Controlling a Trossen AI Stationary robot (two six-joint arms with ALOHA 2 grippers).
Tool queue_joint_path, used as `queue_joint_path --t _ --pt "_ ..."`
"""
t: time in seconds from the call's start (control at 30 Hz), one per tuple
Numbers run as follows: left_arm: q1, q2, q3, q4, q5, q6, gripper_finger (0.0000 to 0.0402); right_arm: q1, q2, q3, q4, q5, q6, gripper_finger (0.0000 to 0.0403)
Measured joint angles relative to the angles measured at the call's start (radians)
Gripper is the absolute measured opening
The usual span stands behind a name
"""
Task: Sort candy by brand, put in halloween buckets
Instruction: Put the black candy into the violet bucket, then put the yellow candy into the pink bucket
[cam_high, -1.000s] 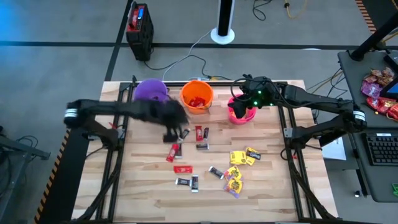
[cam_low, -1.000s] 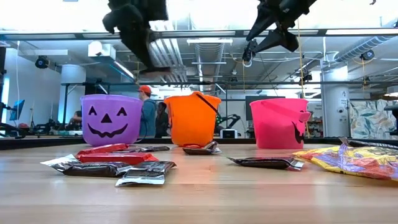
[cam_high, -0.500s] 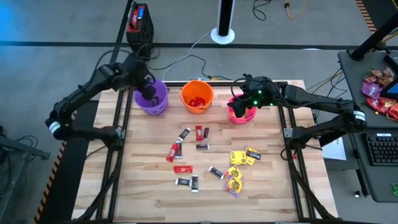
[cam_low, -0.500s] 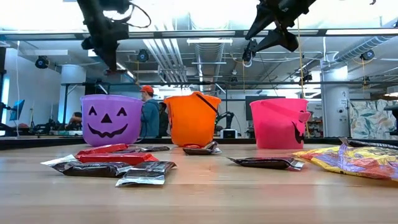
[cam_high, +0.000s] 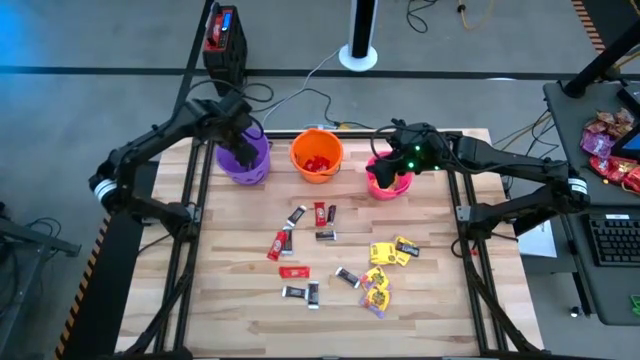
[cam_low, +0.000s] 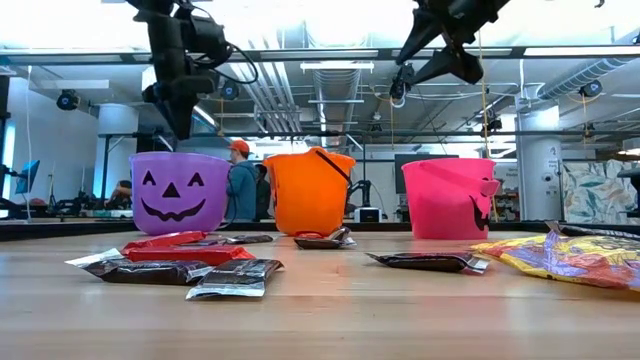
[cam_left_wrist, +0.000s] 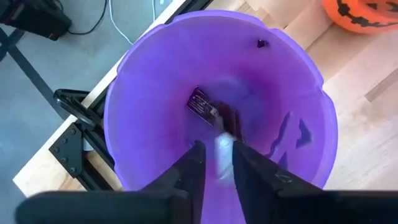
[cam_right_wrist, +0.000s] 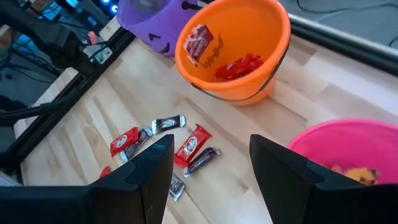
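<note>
Buckets are lined up along the table's far edge: dark bars are seen inside the purple bucket (cam_left_wrist: 155, 74), directly under the left gripper (cam_left_wrist: 217, 163), its fingers slightly parted with a wrapper between them; whether it is gripped cannot be told. Red bars lie in the orange bucket (cam_right_wrist: 249, 37), yellow packets in the pink bucket (cam_right_wrist: 348, 149), over which the right gripper (cam_right_wrist: 211, 155) is held open. Loose candy (cam_high: 300, 270) is scattered mid-table. Few labels can be read.

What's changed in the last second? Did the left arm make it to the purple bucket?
Yes. The left gripper swung from above the loose candy at mid-table to the table's far left corner, and now hangs over the purple bucket, a dark bar between its fingers or just below them. The right gripper stayed over the pink bucket. The orange bucket and the table candy kept their places.
</note>
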Motion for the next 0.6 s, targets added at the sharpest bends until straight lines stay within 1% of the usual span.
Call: queue_joint_path --t 0.13,0.17,0.23,0.3,0.4,0.5,0.57,0.6 --pt "0.0 0.002 0.0 0.0 0.0 0.001 0.0089 0.0 0.0 0.0 -0.051 -0.033 0.052 0.0203" --pt "0.0 0.0 0.0 0.0 0.0 0.002 0.0092 0.0 0.0 0.0 -0.069 -0.056 0.07 0.0203" --pt "-0.003 -0.014 0.0 0.001 0.012 -0.003 0.0097 0.0 0.0 0.0 -0.116 -0.139 0.105 0.0203" --pt "-0.006 -0.032 0.0 0.006 0.048 -0.019 0.0098 0.013 0.0 0.0 -0.181 -0.223 0.152 0.0203" --pt "-0.023 -0.063 0.0 0.04 0.101 -0.042 0.0098 0.069 0.0 -0.015 -0.266 -0.306 0.237 0.0203" --pt "-0.061 -0.11 0.0 0.098 0.113 -0.063 0.0095 0.155 0.001 -0.048 -0.299 -0.325 0.275 0.0203" --pt "-0.096 -0.14 0.0 0.152 0.113 -0.068 0.0093 0.226 0.009 -0.072 -0.291 -0.31 0.241 0.0203" --pt "-0.118 -0.156 0.0 0.182 0.113 -0.069 0.0092 0.267 0.018 -0.082 -0.291 -0.284 0.207 0.0203"
